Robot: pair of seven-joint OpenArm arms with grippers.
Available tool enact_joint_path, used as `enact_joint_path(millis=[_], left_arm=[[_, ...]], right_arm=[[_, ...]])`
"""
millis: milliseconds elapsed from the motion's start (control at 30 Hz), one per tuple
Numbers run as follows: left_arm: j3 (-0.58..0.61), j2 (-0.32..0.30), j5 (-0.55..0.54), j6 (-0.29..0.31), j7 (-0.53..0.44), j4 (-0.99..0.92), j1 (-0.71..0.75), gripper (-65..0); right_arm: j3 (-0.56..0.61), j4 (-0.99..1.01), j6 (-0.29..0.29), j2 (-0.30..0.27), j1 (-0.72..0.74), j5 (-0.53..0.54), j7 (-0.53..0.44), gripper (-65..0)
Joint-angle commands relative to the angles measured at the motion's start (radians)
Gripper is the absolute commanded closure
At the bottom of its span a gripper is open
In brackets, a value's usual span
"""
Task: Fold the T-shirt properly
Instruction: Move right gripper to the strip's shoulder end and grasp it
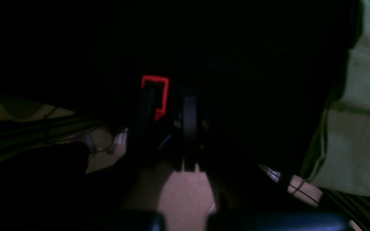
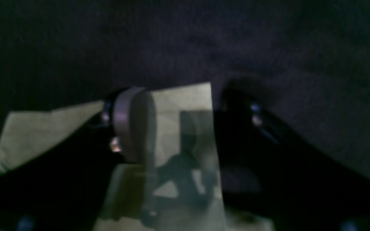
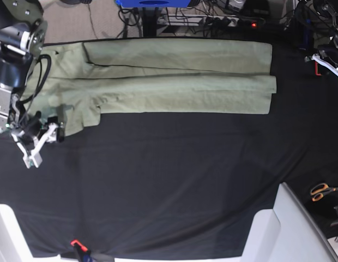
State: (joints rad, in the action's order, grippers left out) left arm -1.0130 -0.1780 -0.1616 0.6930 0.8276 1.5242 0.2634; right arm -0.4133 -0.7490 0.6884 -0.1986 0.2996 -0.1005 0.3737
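The pale sage-green T-shirt (image 3: 174, 76) lies folded into a long band across the far side of the black cloth (image 3: 169, 180). At its left end my right gripper (image 3: 53, 131) hovers over a lower corner of the shirt. In the right wrist view that corner (image 2: 178, 102) lies flat between the two fingers, which stand well apart: the right gripper (image 2: 185, 128) is open. My left gripper (image 1: 189, 134) hangs shut and empty over the table's far right (image 3: 324, 60); the T-shirt (image 1: 365, 112) shows only at that view's right edge.
Orange-handled scissors (image 3: 321, 191) lie at the right edge. A white box edge (image 3: 278, 229) rises at the front right, and a red-tipped tool (image 3: 76, 244) sits at the front edge. Cables and a power strip (image 3: 234, 22) run behind the table.
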Motion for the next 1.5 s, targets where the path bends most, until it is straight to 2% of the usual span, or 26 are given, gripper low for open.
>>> enact_joint_path(millis=[0, 100, 133, 267, 500, 667, 1133, 1467], left_arm=[[-0.005, -0.021, -0.010, 0.005, -0.014, 0.011, -0.002, 0.0], [-0.005, -0.021, -0.010, 0.005, -0.014, 0.011, -0.002, 0.0], [-0.005, -0.021, -0.010, 0.005, -0.014, 0.011, -0.002, 0.0], [-0.005, -0.021, -0.010, 0.005, -0.014, 0.011, -0.003, 0.0], [-0.002, -0.021, -0.010, 0.005, -0.014, 0.009, -0.006, 0.0], [0.001, -0.021, -0.010, 0.005, -0.014, 0.008, -0.022, 0.0], [0.003, -0.021, -0.010, 0.005, -0.014, 0.008, -0.049, 0.0], [0.003, -0.022, -0.010, 0.005, -0.014, 0.008, -0.049, 0.0]], right_arm=[[0.000, 0.003, 0.010, -0.005, 0.008, 0.003, 0.009, -22.8], [0.000, -0.001, 0.010, -0.005, 0.008, 0.003, 0.012, -3.5], [0.000, -0.001, 0.010, -0.005, 0.008, 0.003, 0.012, 0.0], [0.000, -0.074, 0.010, 0.003, -0.001, 0.003, 0.023, -0.2], [-0.002, -0.364, 0.010, 0.026, -0.092, 0.003, 0.189, 0.0], [-0.002, -0.467, 0.010, 0.027, -0.129, 0.003, 0.302, 0.0], [-0.003, -0.808, 0.010, 0.101, -0.287, 0.003, 0.508, 0.0], [-0.026, -0.907, 0.010, 0.120, -0.437, 0.003, 0.519, 0.0]])
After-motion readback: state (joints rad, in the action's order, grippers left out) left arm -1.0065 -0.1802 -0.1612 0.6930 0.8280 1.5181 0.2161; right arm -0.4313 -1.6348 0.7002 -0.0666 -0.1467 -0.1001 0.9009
